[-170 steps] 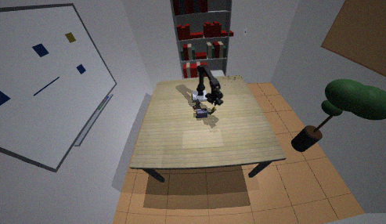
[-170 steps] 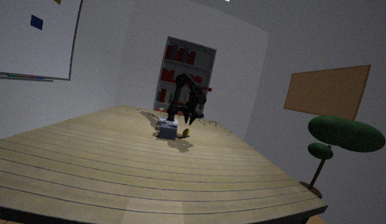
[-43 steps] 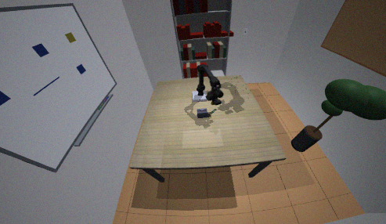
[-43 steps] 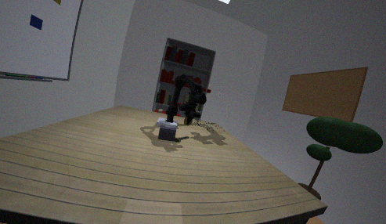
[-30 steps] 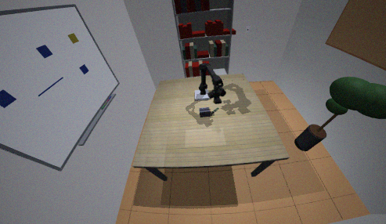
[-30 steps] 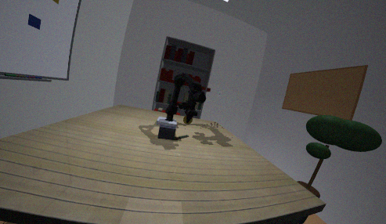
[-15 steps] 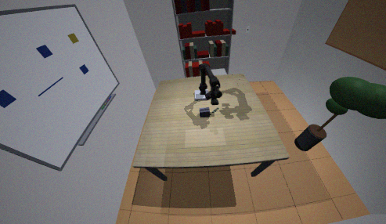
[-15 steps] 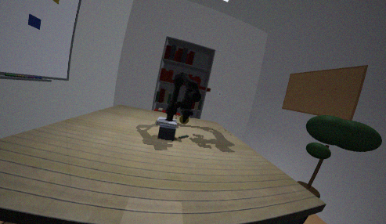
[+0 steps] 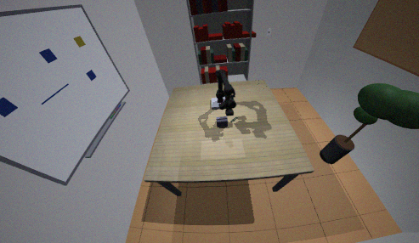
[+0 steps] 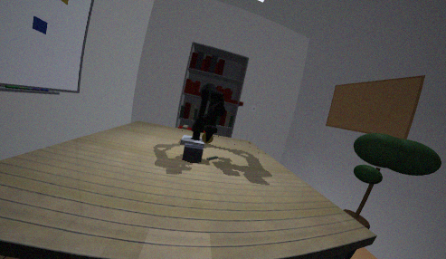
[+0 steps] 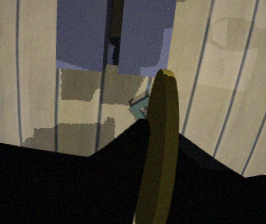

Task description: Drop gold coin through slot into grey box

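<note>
My gripper is shut on the thin gold coin. In the wrist view the coin shows edge-on, upright between the dark fingers. The grey box stands on the table just ahead of the gripper. Its narrow dark slot runs along the lid. The coin hangs above the table, beside the box's near right corner and to the right of the slot line. The small dark-green holder lies empty on the table beside the box.
The wooden table carries the arm's white base at the back. A bookshelf stands behind the table, a whiteboard on the left wall, and a potted plant to the right.
</note>
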